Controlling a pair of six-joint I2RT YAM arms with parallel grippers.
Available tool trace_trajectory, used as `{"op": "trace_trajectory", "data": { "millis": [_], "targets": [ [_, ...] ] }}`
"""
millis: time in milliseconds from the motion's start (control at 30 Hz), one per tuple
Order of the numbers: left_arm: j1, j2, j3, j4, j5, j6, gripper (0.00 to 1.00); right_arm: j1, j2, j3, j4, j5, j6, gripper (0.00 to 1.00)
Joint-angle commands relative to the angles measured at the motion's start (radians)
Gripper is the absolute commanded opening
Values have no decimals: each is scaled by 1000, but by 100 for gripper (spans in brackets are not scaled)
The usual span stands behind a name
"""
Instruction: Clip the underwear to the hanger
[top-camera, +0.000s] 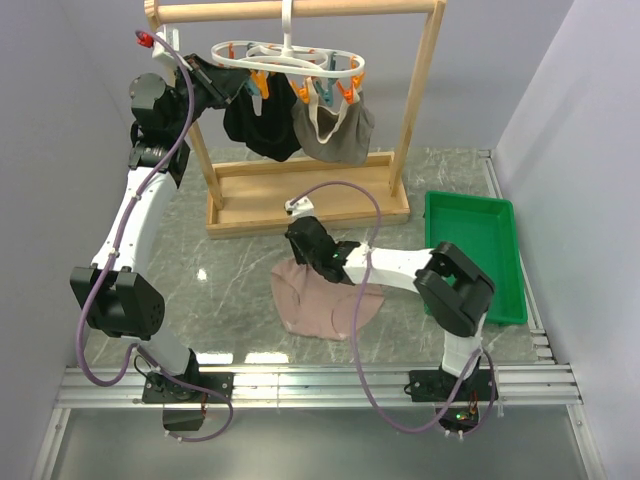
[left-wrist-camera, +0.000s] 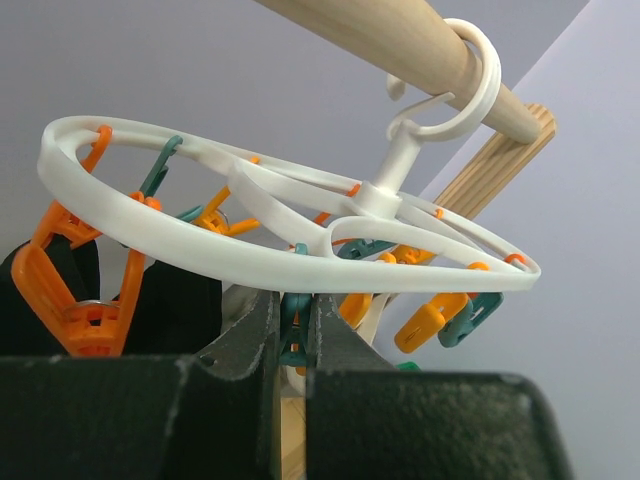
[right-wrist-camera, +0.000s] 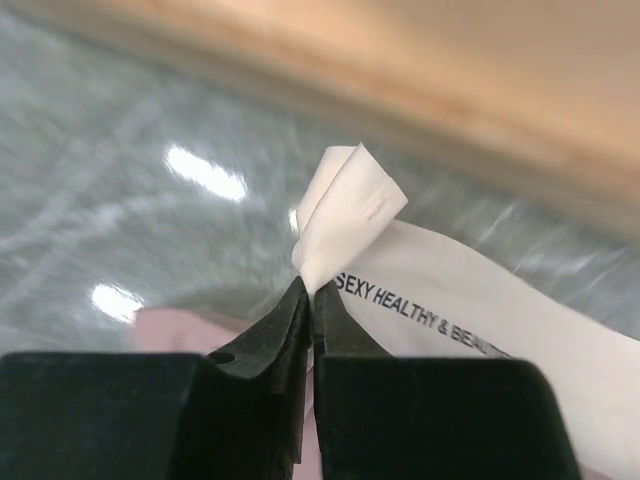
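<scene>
The pink-beige underwear (top-camera: 315, 300) lies on the marble table in front of the rack. My right gripper (top-camera: 318, 262) is shut on a fold of its cream waistband (right-wrist-camera: 355, 205), which bears printed lettering. The white oval hanger (top-camera: 290, 62) hangs by its hook from the wooden rail, with orange and teal pegs below its rings. My left gripper (top-camera: 243, 88) is up at the hanger's left side, shut on a teal peg (left-wrist-camera: 295, 335) under the ring (left-wrist-camera: 250, 240).
A black garment (top-camera: 258, 125) and a grey-taupe garment (top-camera: 335, 130) hang clipped to the hanger. The wooden rack (top-camera: 418, 110) stands on a board at the back. A green tray (top-camera: 475, 250) sits at the right.
</scene>
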Motion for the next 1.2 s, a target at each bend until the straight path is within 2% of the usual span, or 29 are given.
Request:
{"op": "trace_trajectory", "data": {
  "millis": [0, 200, 567, 867, 1167],
  "targets": [
    [16, -51, 0, 15, 8, -17, 0, -3, -118, -41, 312, 56, -153, 0],
    [14, -53, -12, 15, 19, -24, 0, -5, -175, -73, 568, 56, -407, 0],
    [16, -63, -28, 0, 47, -17, 1, -37, -167, -47, 886, -140, -764, 0],
    [14, -60, -21, -11, 71, -17, 0, -83, -79, 105, 998, -217, -972, 0],
    [14, -48, -6, -29, 93, -14, 0, -80, 24, 275, 1007, -208, -1092, 0]
  ]
}}
